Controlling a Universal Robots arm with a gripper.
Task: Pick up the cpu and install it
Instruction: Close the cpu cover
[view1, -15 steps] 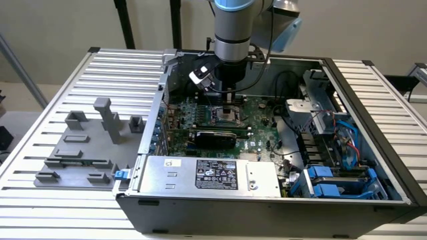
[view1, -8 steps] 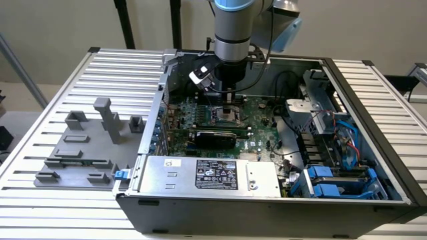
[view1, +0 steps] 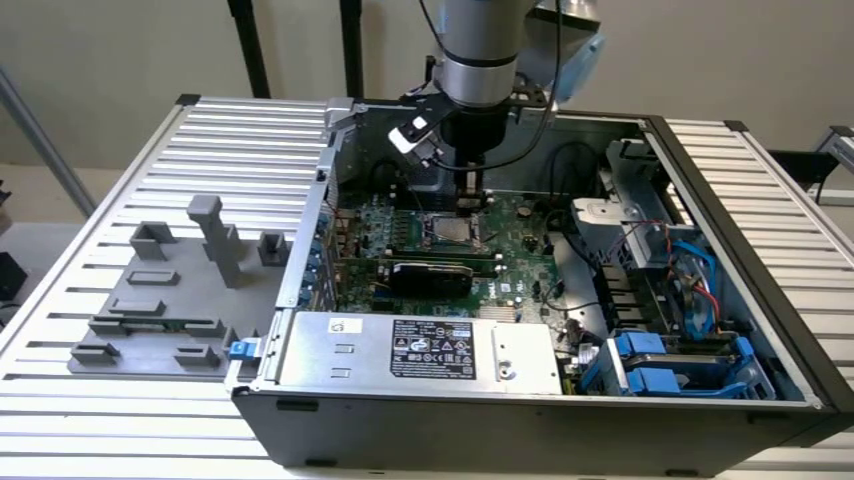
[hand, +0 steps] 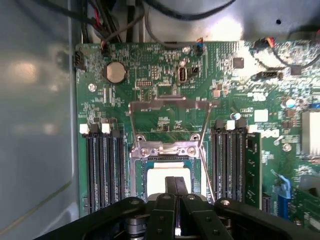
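CPU position: The cpu (hand: 156, 181) lies flat, silvery plate up, inside the socket (hand: 135, 175) near the middle of the motherboard (hand: 150, 65). Its edges run square to the socket rim.

CPU seating: Judged to be in place or nearly so. Whether it is fully down on the contacts cannot be told.

Claw state: The claw (hand: 175, 180) hangs over the edge of the cpu. Its fingers are drawn close together with only a thin slit between them, and nothing is seen pinched there. Whether the fingertips touch the plate cannot be told.

Claw pose, reason: The arm points straight down into the case. This likely keeps it off the walls and cables (hand: 117, 27) and keeps the chip level with the socket.

Retention frame: The retention frame (hand: 170, 106) is swung up and back on its hinge, away from the socket. This leaves the opening free for the chip, which is not clamped.

Memory slots: The memory slots (hand: 102, 165) stand in banks on both sides of the socket, just beside it.

Computer case: The computer case (view1: 534, 430) rests on the table (view1: 107, 420) with its open side up, so the board faces the arm.

Case contents: The motherboard, a power supply (view1: 414, 345) along the near wall, a blue drive cage (view1: 667, 365) at the exterior view's right, and cable bundles.

Fixture blocks: The grey fixture blocks (view1: 167, 290) stand on the table outside the case, at the exterior view's left and well apart from the claw.
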